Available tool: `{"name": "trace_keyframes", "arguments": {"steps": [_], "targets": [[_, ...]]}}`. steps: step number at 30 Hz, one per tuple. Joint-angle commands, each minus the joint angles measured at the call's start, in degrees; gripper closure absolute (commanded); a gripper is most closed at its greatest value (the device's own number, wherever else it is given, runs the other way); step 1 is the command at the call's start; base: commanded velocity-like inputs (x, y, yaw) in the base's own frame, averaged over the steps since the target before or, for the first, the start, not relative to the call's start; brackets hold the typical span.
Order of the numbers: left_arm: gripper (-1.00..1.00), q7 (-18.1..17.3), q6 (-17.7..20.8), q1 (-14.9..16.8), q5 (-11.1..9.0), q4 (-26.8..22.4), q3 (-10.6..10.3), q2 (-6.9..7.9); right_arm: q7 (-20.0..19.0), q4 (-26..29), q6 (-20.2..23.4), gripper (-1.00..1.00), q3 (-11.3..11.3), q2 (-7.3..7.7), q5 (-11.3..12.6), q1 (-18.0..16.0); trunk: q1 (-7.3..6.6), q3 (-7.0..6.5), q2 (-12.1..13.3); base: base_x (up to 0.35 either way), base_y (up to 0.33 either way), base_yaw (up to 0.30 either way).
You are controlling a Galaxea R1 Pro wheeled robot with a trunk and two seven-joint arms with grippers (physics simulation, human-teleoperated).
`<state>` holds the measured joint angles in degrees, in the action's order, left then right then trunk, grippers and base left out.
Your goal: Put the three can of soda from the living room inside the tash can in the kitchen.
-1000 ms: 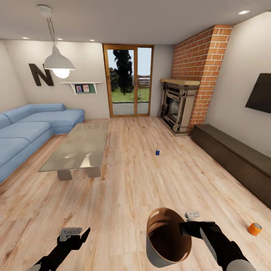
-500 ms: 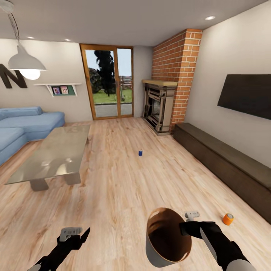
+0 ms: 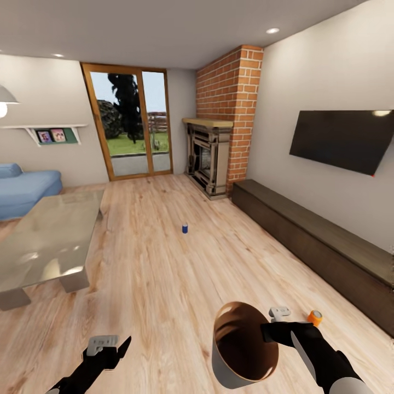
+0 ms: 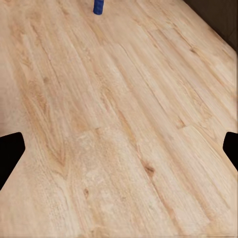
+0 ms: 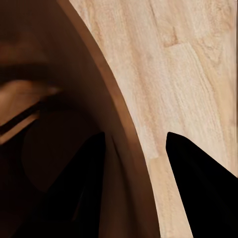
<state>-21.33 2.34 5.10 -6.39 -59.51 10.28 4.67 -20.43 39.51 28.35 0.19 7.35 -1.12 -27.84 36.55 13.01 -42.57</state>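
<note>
Head view: right gripper [image 3: 266,332] pinches the bin [image 3: 243,345] rim, bin tilted, so it could slip. Left gripper [image 3: 109,347] open, empty. Orange can [image 3: 314,317] near right; blue can [image 3: 185,228] farther.

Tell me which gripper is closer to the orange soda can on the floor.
The right. The right gripper, holding the trash can by its rim, sits just beside the orange soda can; the left gripper hangs far across the wood floor.

Pale matt wood-plank floor [image 3: 164,273], grain plain to see. Glossy copper-brown inside the tash can [image 3: 243,342] (matt pale grey outside). Glass tabletop [image 3: 44,241], reflective. Rough red brick fireplace [image 3: 230,109].
</note>
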Motion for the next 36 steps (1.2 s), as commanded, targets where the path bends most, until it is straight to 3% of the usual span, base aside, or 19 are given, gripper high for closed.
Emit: {"name": "trace_keyframes", "arguments": {"steps": [1, 15, 24, 36], "targets": [[-1.00, 0.0, 0.0, 0.0, 0.0, 0.2, 0.0, 0.00, 0.0, 0.0, 0.1, 1.00, 0.0, -0.02, 0.7, 0.0, 0.00, -0.04, 0.0, 0.292, 0.186, -0.243], [-1.00, 0.0, 0.0, 0.0, -0.1, 1.0, -0.1, -0.01, 0.0, 0.1, 0.1, 1.00, 0.0, -0.02, 0.7, 0.0, 0.00, -0.48, 0.0, 0.282, 0.177, -0.243], [-1.00, 0.0, -0.1, 0.0, -0.1, 1.0, -0.2, -0.01, 0.2, 0.0, 0.1, 1.00, 0.0, -0.05, 0.6, 0.0, 0.00, -0.76, 0.0, 0.184, -0.186, -0.243], [-1.00, 0.0, -0.1, 0.0, -0.1, 1.0, -0.2, -0.01, 0.4, 0.0, 0.1, 1.00, 0.0, -0.05, 0.5, 0.0, 0.00, -1.13, 0.0, 0.012, -0.283, -0.243]]}}
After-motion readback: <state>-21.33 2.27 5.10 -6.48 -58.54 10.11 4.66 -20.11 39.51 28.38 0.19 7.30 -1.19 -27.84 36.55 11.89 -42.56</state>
